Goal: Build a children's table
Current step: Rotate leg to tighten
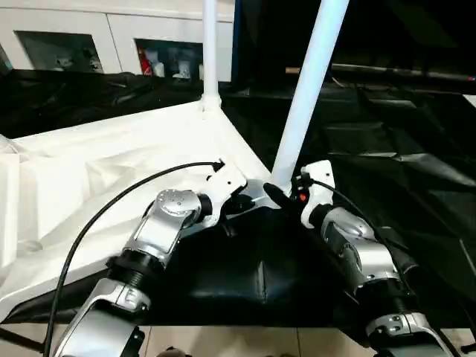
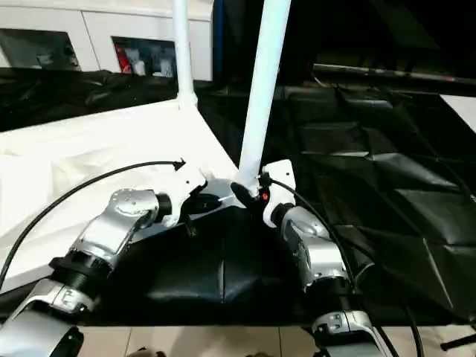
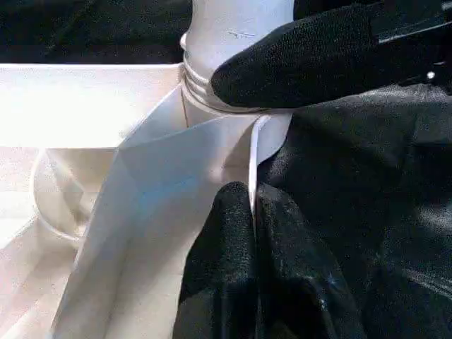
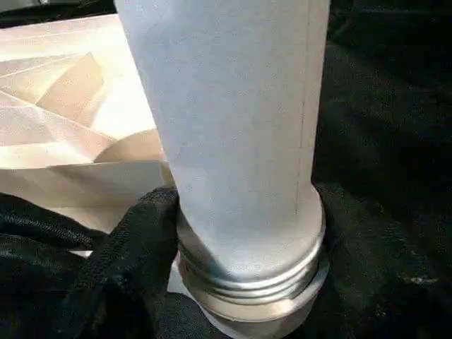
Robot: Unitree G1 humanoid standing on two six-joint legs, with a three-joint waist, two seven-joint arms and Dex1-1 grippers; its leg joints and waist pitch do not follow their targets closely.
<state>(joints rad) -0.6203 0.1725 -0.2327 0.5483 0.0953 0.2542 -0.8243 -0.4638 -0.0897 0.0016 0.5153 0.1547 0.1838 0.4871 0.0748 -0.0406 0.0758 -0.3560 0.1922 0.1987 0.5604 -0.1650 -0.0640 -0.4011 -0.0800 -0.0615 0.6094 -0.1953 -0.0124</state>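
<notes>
My left claw (image 1: 232, 195) is pinched tight on the thin rim of the tabletop (image 1: 111, 171) at its near corner, and that is why it's there: to pin the top so it can't slide on the black-draped counter (image 1: 387, 141) while the leg goes in. The top lies upside down, ribbed underside up, stretching away to my left.

My right claw (image 1: 286, 195) stands fairly wide around the base of the near leg (image 1: 309, 89), one black finger (image 3: 304, 60) lying across the tube just above its threaded collar. The leg rises from the corner socket and leans a little off to the right, so I judge it isn't fully seated yet. From my right wrist view the collar's grooves show above the socket, though I can't quite tell how deep it sits.

Over at the far corner a second leg (image 1: 210, 48) stands upright in its socket, in front of the white cabinet (image 1: 89, 37).

Next, I reckon: straighten this leg and twist it home while the left hand braces the corner.
</notes>
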